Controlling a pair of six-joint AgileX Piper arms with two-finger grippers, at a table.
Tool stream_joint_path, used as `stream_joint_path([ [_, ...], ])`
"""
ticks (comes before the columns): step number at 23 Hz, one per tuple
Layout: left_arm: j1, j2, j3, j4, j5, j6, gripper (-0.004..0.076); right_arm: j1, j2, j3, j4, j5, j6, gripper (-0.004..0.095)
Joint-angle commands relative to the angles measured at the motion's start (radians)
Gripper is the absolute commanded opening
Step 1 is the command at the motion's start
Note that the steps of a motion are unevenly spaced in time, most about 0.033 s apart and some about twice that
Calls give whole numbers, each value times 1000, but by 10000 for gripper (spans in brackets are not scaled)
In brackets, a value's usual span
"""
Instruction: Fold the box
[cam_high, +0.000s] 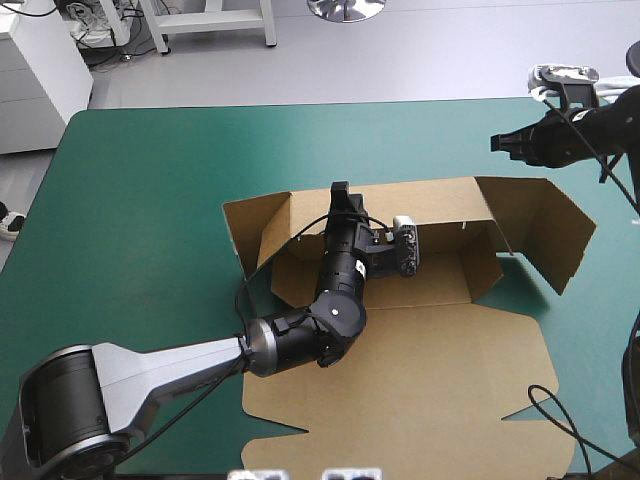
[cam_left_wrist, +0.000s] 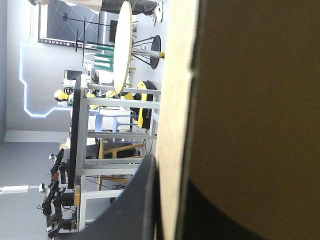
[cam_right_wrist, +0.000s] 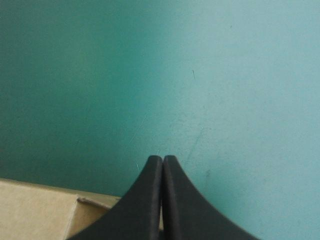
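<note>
On the table, from its middle toward the right side, lies the box, a cut sheet of brown board partly raised. Its near half is a broad panel lying flat on the teal-green cover, with notches cut at the corners. Beyond that panel a long far wall stands up, with a narrow floor strip at its foot. At the box's left end a side flap stands and angles inward. At its right end a larger flap stands and splays outward, well apart from the far wall's inner corner.

The left gripper reaches over the flat panel and the floor strip to the top edge of the far wall, left of that wall's middle. In the left wrist view the box fills the space ahead as a brown sheet seen edge-on, and the left gripper is clamped on it, one black finger on each face with the board's pale edge between them.

The right gripper hangs beyond the box's far right corner, apart from the board and touching nothing. In its own view the right gripper has its fingers pressed together into one pointed arch, holding nothing. Bare cover lies ahead of it, and a corner of the box shows beside and under the finger bases.
</note>
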Motion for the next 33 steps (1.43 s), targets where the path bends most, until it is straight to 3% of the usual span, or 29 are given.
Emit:
stream_joint_path([
  [1, -5, -58, -27, 50, 10, -22, -10, -1, 5, -65, 29, -19, -5, -19],
  [18, -5, -58, -27, 40, 17, -22, -10, -1, 76, 34, -14, 179, -27, -17],
  [22, -5, -56, -27, 40, 12, -22, -10, -1, 27, 99, 16, 170, -70, -17],
  [33, -5, -36, -27, 40, 10, -22, -10, -1, -169, 351, 91, -7, -161, -17],
])
